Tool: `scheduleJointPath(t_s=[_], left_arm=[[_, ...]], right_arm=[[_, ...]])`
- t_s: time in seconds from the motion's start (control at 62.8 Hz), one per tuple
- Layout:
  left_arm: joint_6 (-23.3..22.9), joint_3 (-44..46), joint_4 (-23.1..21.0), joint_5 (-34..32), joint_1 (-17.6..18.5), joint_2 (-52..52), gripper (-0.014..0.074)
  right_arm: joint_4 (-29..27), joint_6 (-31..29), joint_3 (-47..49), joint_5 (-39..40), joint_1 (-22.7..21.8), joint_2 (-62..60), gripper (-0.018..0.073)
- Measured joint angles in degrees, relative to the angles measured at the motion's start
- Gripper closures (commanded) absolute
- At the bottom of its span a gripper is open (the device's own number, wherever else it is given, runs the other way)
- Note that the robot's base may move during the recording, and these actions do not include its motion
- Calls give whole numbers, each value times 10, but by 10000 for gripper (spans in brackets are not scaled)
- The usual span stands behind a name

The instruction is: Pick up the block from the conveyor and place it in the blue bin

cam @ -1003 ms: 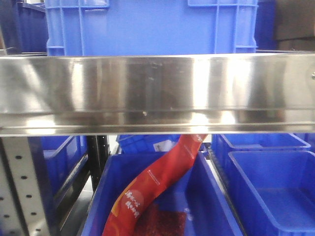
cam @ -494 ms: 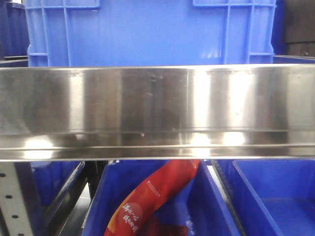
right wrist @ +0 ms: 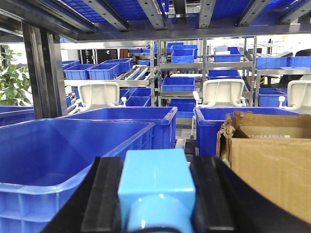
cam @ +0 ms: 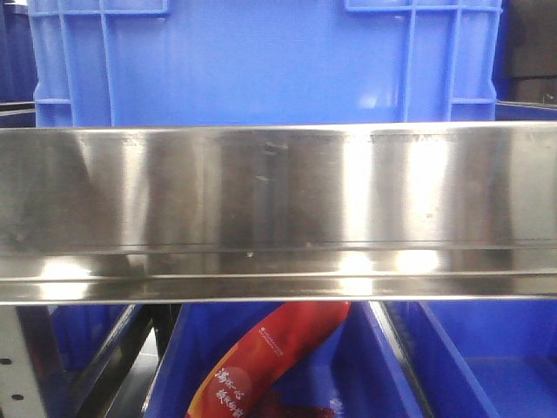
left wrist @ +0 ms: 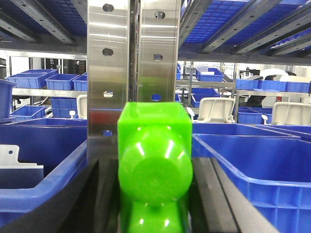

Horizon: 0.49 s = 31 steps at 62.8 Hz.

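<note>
- so, front view: shiny steel rail (cam: 278, 213) spans the full width, tall blue crate (cam: 261, 65) stands behind and above it.
- under the rail, left to right: perforated post (cam: 22, 366), centre bin (cam: 370, 366) holding a red packet (cam: 270, 361) that leans up toward the rail, then side bin (cam: 487, 366) at the right edge.
- left wrist view, left to right: dark blue bin (left wrist: 43, 155) at the left, steel upright (left wrist: 131, 53) with punched holes in the middle, bright blue bin (left wrist: 252, 165) at the right, more shelves of blue bins far behind.
- left gripper (left wrist: 155, 194): jaws tight on the green block (left wrist: 155, 141), dark fingers (left wrist: 73, 208) pressed to both flanks; block's rounded end faces the camera, its square end lines up with the upright behind it.
- green block sits between the 2 near bins in this view.
- right wrist view, left to right: potted plant (right wrist: 14, 82) far left, large open blue bin (right wrist: 58, 150) near left, 3 white seat backs (right wrist: 98, 94) further off, cardboard box (right wrist: 272, 165) near right.
- right gripper (right wrist: 156, 194): black fingers (right wrist: 104, 194) closed against the light blue block (right wrist: 155, 170), touching it on each side; block has a square top and a round boss toward the camera.
- light blue block is held just right of the large open blue bin's rim and just left of the cardboard box.
- cannot tell which bin is the target one.
</note>
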State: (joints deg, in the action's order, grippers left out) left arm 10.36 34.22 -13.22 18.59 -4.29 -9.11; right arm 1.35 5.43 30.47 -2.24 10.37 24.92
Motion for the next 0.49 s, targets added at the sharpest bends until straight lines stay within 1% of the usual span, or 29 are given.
scheduleJointPath(t_s=[0.494], left_arm=[[0,0,0,-1,0,0,708]], right_arm=[[0,0,0,0,0,0,721]])
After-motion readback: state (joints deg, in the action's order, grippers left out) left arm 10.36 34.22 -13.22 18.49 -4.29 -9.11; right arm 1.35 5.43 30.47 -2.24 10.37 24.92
